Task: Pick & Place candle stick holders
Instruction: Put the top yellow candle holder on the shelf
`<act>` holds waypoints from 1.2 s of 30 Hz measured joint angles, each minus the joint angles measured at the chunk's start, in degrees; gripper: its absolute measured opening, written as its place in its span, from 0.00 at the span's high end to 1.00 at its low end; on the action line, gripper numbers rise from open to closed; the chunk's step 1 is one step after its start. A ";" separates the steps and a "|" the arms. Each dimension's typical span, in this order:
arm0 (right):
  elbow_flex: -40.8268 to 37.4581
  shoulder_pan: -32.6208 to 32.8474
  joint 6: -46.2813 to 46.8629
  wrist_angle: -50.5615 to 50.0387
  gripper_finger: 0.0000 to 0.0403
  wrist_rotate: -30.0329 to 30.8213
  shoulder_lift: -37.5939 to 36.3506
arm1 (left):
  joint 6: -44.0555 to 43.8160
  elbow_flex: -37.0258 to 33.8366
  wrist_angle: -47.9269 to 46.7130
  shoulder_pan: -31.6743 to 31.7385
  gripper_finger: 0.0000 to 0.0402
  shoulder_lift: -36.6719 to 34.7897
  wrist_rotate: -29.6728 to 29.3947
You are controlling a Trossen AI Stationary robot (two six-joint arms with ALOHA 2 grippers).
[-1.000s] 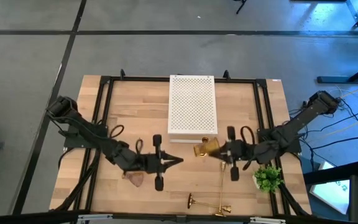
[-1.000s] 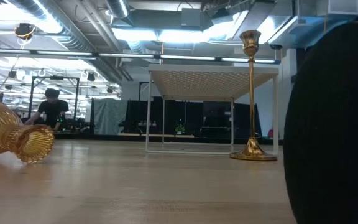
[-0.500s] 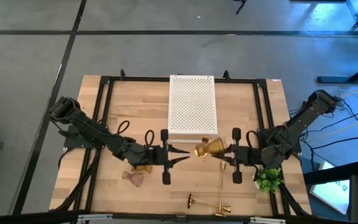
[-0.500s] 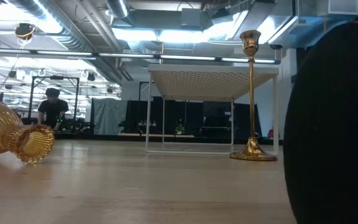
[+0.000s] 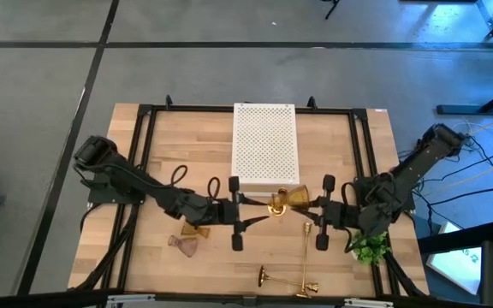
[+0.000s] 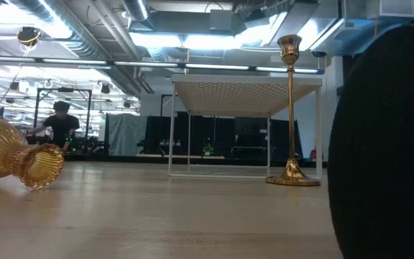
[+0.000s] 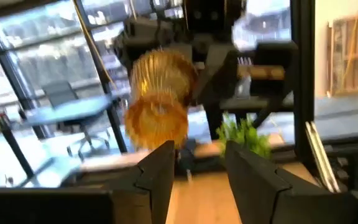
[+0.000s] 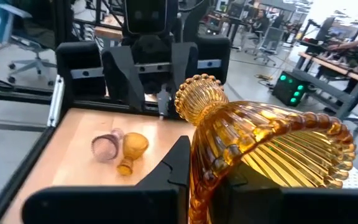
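- Wooden table (image 5: 187, 145) is occupied at mid-front by both pincers, just before the white perforated box (image 5: 264, 144).
- Amber glass holder (image 5: 286, 202) is clamped in the closed right gripper (image 5: 313, 208).
- Left gripper (image 5: 251, 210) is parted, directly facing the holder, just beside it.

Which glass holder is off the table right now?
The amber ribbed one gripped by the right gripper near the white box's front edge. The other two, a smaller amber one and a pinkish one, lie on the table front-left.
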 joint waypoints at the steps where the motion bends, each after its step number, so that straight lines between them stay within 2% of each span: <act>1: 0.00 0.00 -0.53 0.73 0.95 -0.01 0.37 | 1.15 0.02 2.14 0.31 0.66 0.87 0.13; 7: 0.00 0.00 -1.97 2.45 0.95 -0.73 1.12 | 7.09 0.02 10.71 0.44 0.66 3.95 -0.65; 18: 0.00 -0.25 -1.69 3.14 0.95 -0.68 1.63 | 3.03 0.02 10.80 1.95 0.67 3.94 3.29; 27: 0.00 -2.19 -3.03 5.60 0.95 -0.45 4.42 | 1.69 0.00 10.26 1.99 0.68 3.92 1.24; 31: 0.00 -2.25 -3.06 5.57 0.95 -0.38 4.42 | 1.06 0.00 10.00 2.03 0.73 3.92 -1.29; 36: 0.00 -2.24 -3.06 5.55 0.95 -0.27 4.44 | 0.77 0.00 10.00 2.25 0.87 3.90 0.01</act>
